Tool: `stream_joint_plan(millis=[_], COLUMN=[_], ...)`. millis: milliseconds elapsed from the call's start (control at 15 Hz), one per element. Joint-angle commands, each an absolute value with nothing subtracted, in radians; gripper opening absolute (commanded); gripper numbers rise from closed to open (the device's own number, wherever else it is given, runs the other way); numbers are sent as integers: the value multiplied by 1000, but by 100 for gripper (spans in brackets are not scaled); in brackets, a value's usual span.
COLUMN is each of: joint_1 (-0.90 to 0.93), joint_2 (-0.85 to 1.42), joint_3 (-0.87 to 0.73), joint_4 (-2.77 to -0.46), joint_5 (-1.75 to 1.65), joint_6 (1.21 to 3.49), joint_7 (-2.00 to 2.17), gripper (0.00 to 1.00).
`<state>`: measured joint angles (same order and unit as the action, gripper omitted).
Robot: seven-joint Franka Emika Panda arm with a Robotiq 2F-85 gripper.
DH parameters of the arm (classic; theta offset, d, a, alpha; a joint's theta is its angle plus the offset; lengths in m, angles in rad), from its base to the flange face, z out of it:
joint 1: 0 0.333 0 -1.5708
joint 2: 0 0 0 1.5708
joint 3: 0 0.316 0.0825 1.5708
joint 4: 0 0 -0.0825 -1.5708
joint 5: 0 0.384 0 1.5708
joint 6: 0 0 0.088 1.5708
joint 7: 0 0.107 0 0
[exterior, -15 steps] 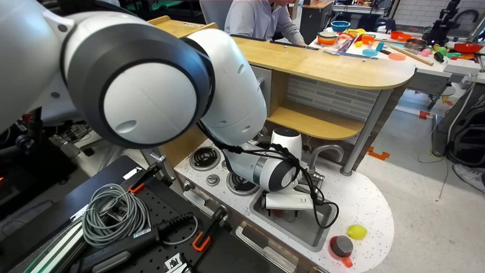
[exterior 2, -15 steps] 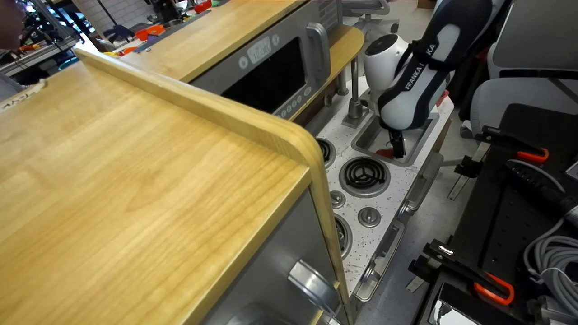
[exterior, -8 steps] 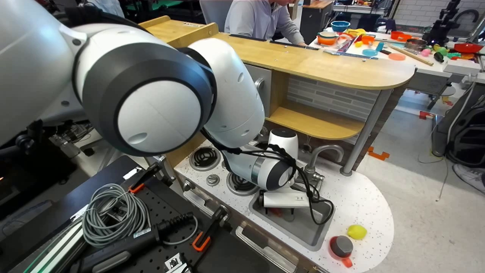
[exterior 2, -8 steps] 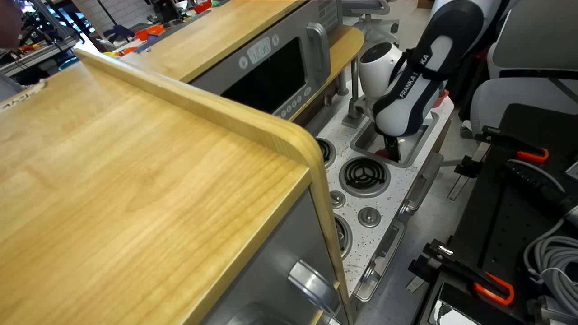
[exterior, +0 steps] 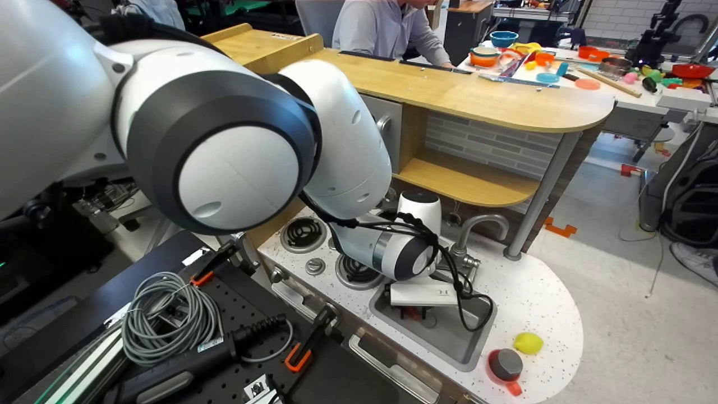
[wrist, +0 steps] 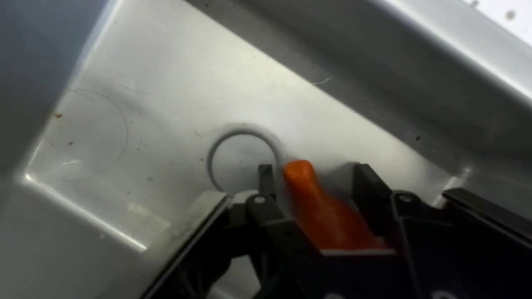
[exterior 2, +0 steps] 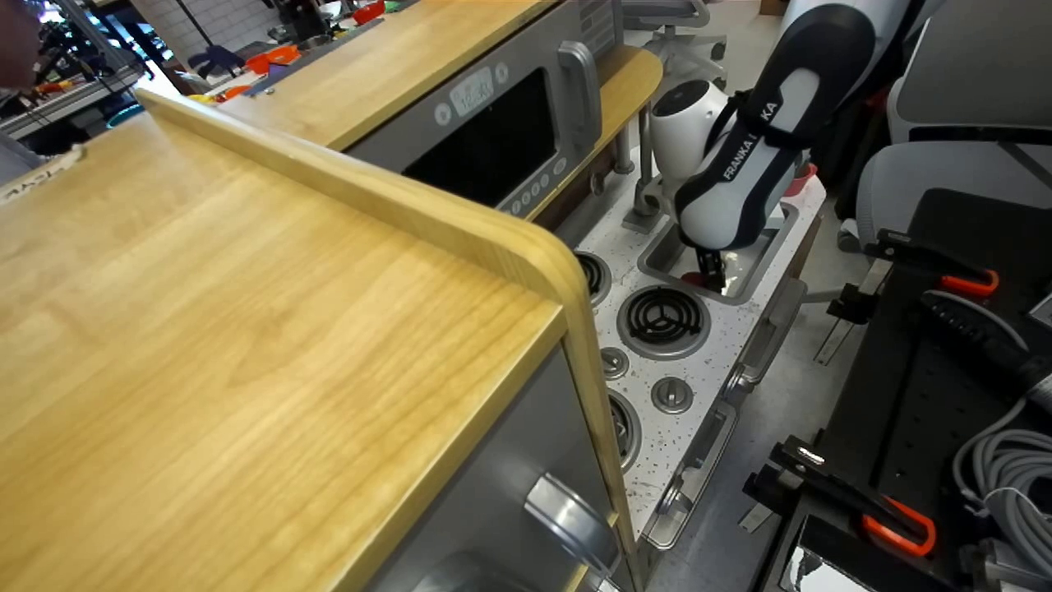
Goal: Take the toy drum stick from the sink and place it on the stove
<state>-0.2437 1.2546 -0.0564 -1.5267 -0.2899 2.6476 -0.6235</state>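
One sink (wrist: pixel 162 83), one orange drumstick (wrist: pixel 328 216) — two parted fingers (wrist: pixel 371 195) (either side)

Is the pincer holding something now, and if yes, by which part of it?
It cannot be told: the pincer straddles the orange toy in the sink, with gaps beside the toy's narrow tip, but contact farther back is unclear.
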Motion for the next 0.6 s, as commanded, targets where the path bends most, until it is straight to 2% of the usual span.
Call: stream_joint_plan(millis=[0,200,333,533], joint_1=[-248,-249,-245,-240], joint_2=[1253,1237,1224,1185], joint_3=[-65,-76,-92,-112], joint_4=[-1504,-1515,-1530,-1571], joint_5=[-292,-294,-299,-311], joint_6=[2620,2631,2640,2657], joint_7=[-613,-603,-591,-579], gripper=[22,0,5,5])
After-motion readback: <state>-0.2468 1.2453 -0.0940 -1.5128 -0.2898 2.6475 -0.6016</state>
